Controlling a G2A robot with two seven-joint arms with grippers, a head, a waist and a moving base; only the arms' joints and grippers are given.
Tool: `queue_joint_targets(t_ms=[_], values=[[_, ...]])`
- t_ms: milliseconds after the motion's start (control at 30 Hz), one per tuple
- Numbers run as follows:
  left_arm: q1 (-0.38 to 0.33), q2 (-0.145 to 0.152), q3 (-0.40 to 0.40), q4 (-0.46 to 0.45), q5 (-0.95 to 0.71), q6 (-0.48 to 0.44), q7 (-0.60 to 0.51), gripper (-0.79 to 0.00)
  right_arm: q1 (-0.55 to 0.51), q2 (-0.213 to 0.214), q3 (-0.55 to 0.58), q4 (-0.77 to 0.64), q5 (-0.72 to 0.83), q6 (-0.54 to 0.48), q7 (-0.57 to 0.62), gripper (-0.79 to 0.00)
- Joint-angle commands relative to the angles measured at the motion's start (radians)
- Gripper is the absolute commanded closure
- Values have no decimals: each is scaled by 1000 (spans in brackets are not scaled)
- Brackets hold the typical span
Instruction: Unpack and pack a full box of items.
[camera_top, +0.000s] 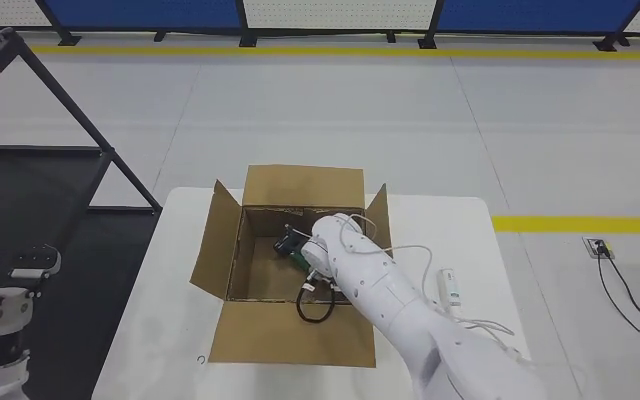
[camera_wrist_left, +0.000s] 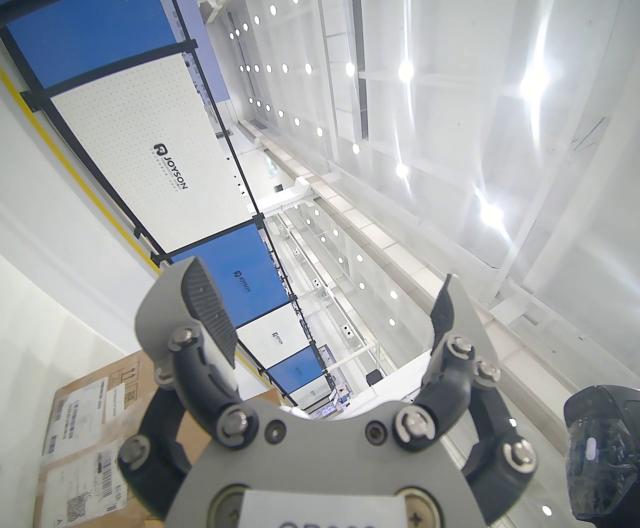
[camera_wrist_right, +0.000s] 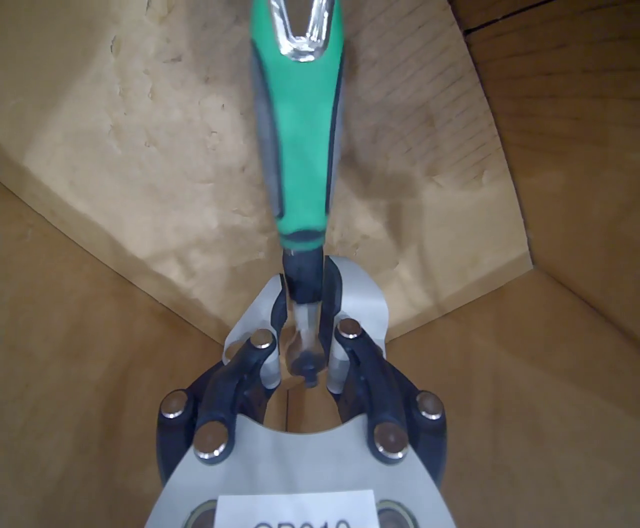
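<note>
An open cardboard box (camera_top: 300, 185) stands on the white table (camera_top: 170, 300), its flaps spread outward. My right arm reaches down into the box. There my right gripper (camera_wrist_right: 307, 300) is shut on the dark neck of a green-handled tool (camera_wrist_right: 300, 150), which points away from it over the box's bare floor (camera_wrist_right: 150, 125). From above, the tool (camera_top: 298, 256) shows as a bit of green at the arm's tip. My left gripper (camera_wrist_left: 325, 290) is open with nothing between its fingers, and it points up toward the ceiling.
A small white device (camera_top: 452, 290) with a cable lies on the table to the right of the box. A tiny hook (camera_top: 201, 358) lies near the front left. A labelled cardboard box (camera_wrist_left: 85, 425) shows beside the left gripper. Box walls (camera_wrist_right: 550, 150) closely surround the right gripper.
</note>
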Motion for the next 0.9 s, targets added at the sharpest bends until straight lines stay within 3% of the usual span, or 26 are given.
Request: queue_joint_targets(t_ms=[0, 300, 567, 767, 867], values=[[-1, 0, 1, 0, 0, 1, 2, -785, 4, -4, 4, 10, 1, -6, -3, -308], [-12, -1, 17, -1, 10, 8, -2, -785, 46, -9, 38, 30, 23, -53, -35, -259], [-35, 1, 49, -11, 29, 22, -18, -785, 75, 9, 64, -30, 20, -93, -50, -286], [-51, 2, 73, -10, 46, 29, -23, -785, 89, 53, 101, -163, 2, -72, -70, -342], [-55, 2, 83, -14, 52, 33, -22, -785, 78, 98, 136, -285, -31, 16, -93, -366]])
